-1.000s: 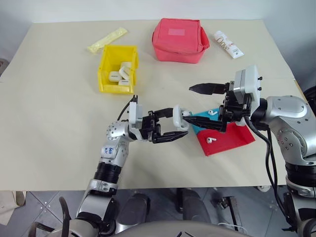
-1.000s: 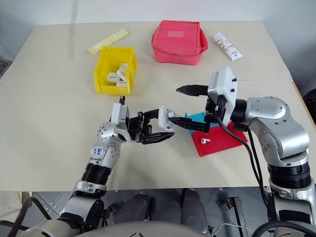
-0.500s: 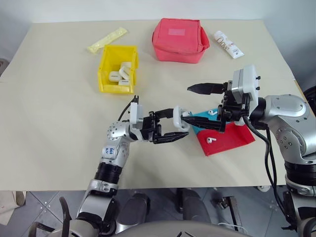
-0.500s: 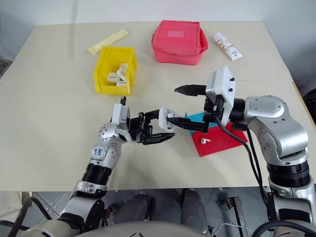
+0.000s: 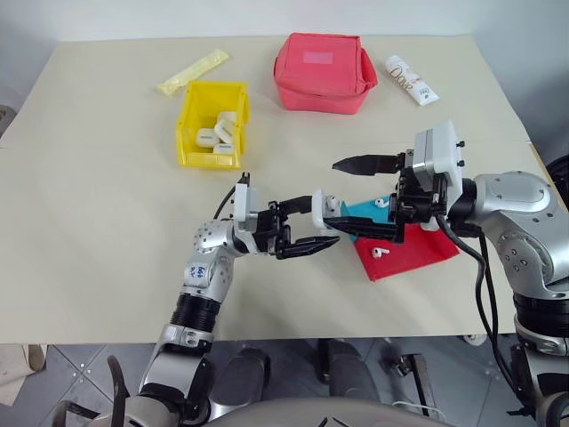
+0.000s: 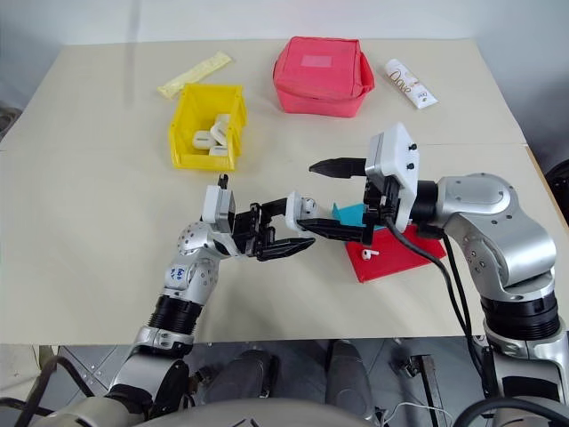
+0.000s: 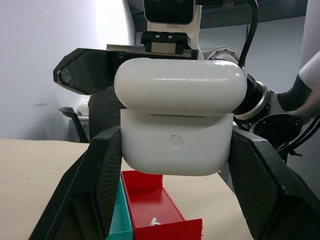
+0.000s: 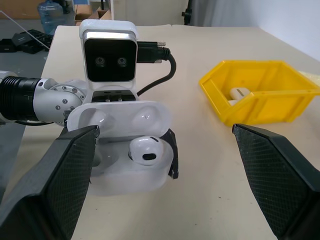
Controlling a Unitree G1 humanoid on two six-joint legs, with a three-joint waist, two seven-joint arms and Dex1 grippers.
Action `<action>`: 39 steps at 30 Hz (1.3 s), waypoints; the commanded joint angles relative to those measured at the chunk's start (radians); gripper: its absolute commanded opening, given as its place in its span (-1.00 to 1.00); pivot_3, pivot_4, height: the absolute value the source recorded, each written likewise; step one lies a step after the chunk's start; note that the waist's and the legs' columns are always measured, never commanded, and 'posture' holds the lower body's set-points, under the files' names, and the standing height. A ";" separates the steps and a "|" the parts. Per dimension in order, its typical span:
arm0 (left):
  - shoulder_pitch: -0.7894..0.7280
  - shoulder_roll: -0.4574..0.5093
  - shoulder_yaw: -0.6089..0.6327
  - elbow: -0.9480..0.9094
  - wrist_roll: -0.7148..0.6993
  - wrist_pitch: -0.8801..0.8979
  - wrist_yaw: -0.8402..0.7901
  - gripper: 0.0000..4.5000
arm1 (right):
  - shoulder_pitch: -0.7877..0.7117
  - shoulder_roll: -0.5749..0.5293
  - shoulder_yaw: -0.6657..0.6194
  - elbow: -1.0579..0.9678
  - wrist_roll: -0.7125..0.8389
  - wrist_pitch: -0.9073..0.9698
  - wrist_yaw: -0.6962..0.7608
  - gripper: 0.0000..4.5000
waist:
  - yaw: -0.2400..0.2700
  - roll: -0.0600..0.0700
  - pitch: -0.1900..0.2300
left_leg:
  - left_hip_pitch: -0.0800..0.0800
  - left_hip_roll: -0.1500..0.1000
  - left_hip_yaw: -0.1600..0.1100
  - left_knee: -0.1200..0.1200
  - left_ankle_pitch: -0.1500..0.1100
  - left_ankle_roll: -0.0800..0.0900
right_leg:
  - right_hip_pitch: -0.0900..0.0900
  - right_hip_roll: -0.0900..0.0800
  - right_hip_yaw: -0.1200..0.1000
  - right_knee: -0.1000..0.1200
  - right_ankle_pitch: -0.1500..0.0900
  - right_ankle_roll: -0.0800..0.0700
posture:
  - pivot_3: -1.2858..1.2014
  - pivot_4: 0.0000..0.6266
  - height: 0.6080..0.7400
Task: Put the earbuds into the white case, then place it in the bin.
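Left gripper (image 5: pixel 322 226) clamped by its two black fingers on the small glossy white pebble-shaped charging case (image 7: pixel 177 122), held up off the table with the hinged lid flipped open toward the other arm. Right gripper (image 6: pixel 331 199) spread wide with nothing between its fingers, one finger above the case and one below, facing it closely. Inside the open case, seen from the right wrist view, one tiny glossy white earbud (image 8: pixel 146 150) seated in its well, the well beside it apparently vacant. Just below and beyond the two grippers, a shallow red plastic tray (image 5: pixel 413 252) with a teal one (image 5: pixel 364 213) against it; a second white earbud (image 5: pixel 380 252) lying loose on the red tray, and another small white piece (image 5: pixel 380 203) on the teal tray, too small to name surely. Further off across the beige table (image 5: pixel 107 213), the small bright yellow rectangular plastic bin (image 5: pixel 213 124), already holding several white cases, and past it a red fabric pouch (image 5: pixel 324 73).

Judged step: unloading earbuds, half done. Next move likely calls for sending the free right gripper in to the seated earbud, a fine pinch on a tiny slick part, then laying it on the teal tray before carrying the case to the bin.
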 commanded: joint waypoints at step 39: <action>-0.144 0.151 0.187 0.249 0.006 -0.165 -0.032 0.24 | 0.857 -0.198 -0.758 -0.167 0.106 0.082 -0.043 0.99 | 0.018 -0.002 0.001 | 0.001 0.000 0.002 -0.001 0.000 0.001 | 0.001 0.000 0.002 -0.001 0.001 0.001 | 0.03 -0.52 1.00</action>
